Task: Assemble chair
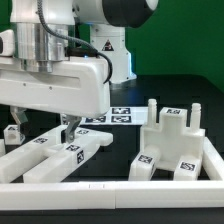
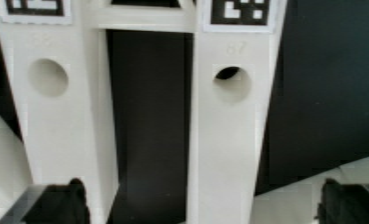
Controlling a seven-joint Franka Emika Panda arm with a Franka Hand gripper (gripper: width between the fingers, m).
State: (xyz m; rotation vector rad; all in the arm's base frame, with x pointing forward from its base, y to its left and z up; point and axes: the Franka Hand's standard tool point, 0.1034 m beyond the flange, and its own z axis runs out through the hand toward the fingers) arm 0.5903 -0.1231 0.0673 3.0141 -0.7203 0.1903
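The black-tipped two-finger gripper (image 2: 202, 205) hangs with jaws spread wide, holding nothing, just above two chunky white plastic tag-marked chair bars (image 2: 231, 120), which look light, rigid and slick, best pinched across one bar's flat sides.

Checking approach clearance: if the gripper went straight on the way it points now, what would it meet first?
Probably the long white bar centred under the open gripper, one of two side by side; the gap to it is unclear.
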